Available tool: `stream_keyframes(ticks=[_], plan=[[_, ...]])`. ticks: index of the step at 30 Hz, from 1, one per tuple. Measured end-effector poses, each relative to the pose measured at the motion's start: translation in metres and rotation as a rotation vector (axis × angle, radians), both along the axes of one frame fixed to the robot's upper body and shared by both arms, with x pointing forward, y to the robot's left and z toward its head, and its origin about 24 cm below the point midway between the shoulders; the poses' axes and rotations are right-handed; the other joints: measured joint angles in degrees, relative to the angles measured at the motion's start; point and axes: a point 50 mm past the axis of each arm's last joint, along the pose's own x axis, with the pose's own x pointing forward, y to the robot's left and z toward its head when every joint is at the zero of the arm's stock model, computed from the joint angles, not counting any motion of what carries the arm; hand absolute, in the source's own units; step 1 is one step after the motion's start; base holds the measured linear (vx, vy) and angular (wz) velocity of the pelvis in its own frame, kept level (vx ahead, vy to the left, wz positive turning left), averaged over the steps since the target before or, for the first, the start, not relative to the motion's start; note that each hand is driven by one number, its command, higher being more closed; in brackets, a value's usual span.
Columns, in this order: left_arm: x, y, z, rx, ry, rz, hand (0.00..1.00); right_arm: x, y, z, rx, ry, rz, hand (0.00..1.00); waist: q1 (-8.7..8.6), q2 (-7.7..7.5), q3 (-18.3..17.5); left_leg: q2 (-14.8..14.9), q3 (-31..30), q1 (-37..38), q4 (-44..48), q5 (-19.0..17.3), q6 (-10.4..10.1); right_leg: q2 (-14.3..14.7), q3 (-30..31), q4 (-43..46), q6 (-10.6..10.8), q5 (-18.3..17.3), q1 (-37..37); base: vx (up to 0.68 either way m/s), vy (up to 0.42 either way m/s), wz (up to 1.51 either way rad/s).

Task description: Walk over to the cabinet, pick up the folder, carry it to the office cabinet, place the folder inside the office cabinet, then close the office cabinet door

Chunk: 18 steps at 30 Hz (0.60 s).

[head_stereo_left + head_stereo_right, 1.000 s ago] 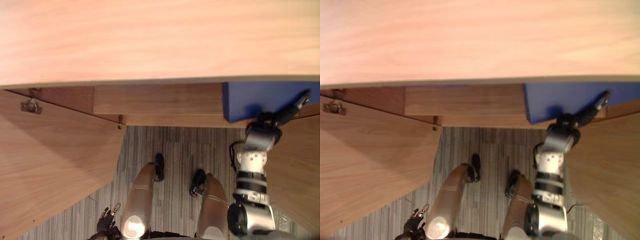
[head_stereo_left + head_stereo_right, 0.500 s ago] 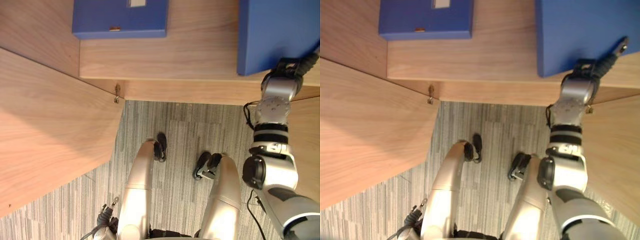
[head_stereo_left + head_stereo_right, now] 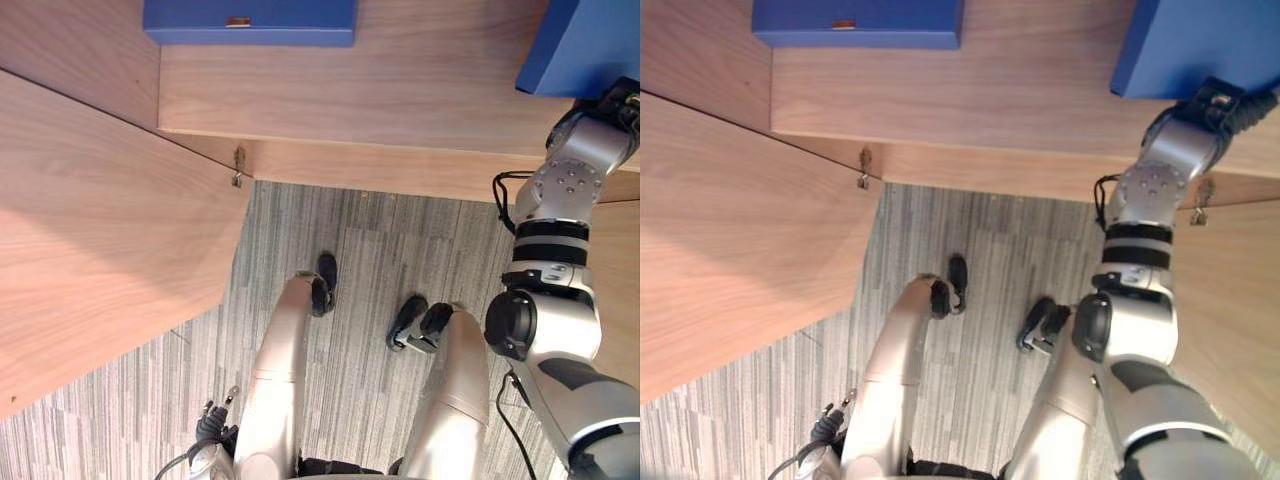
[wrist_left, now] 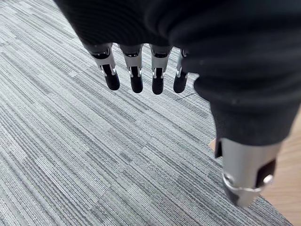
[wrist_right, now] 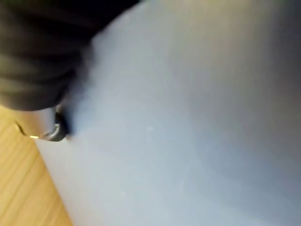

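A blue folder (image 3: pixel 1185 45) lies slightly skewed on the wooden shelf (image 3: pixel 420 90) of the open office cabinet, at the right. My right hand (image 3: pixel 1222 100) rests at its near edge, its dark cover against the blue surface. In the right wrist view the folder (image 5: pixel 188 117) is very close, with the thumb tip (image 5: pixel 47 129) touching it. My left hand (image 4: pixel 136 75) hangs low at my left side over the carpet, open and holding nothing.
A second blue folder (image 3: pixel 250 22) lies on the same shelf to the left. The left cabinet door (image 3: pixel 100 230) stands open with a metal hinge (image 3: pixel 238 168) at its corner. The right door (image 3: pixel 1235 300) is open beside my right arm. Grey striped carpet (image 3: pixel 360 260) lies below.
The camera has tilted, so the cabinet top has left the picture and the shelf shows. My right arm has pushed the folder deeper and rightward on the shelf. The left hand has moved lower.
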Motion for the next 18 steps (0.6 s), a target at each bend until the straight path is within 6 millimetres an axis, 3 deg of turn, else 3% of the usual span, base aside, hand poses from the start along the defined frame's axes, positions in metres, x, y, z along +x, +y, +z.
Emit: stream_keyframes(ticks=[7, 18], plan=[[0.004, 0.0, 0.002, 0.003, -0.019, 0.001, 0.0, 0.003, 0.002, 0.007, -0.157, 0.056, 0.015, 0.0, 0.11, -0.22, 0.05, -1.3, -2.15, 3.07, -6.55, 3.37, -0.9, -0.16, -3.45, -4.92, -0.94, 1.19, 3.98, 0.05, -0.059, 0.18], [0.006, 0.0, 0.004, -0.011, -0.045, -0.017, 0.0, 0.025, 0.017, 0.03, -0.859, 0.352, -0.021, 0.0, -0.34, -0.36, 0.08, -0.97, -3.23, 4.69, -15.7, 8.7, -0.98, 1.56, -6.27, -12.64, -2.11, 5.6, 5.26, 0.01, -0.005, 0.0]])
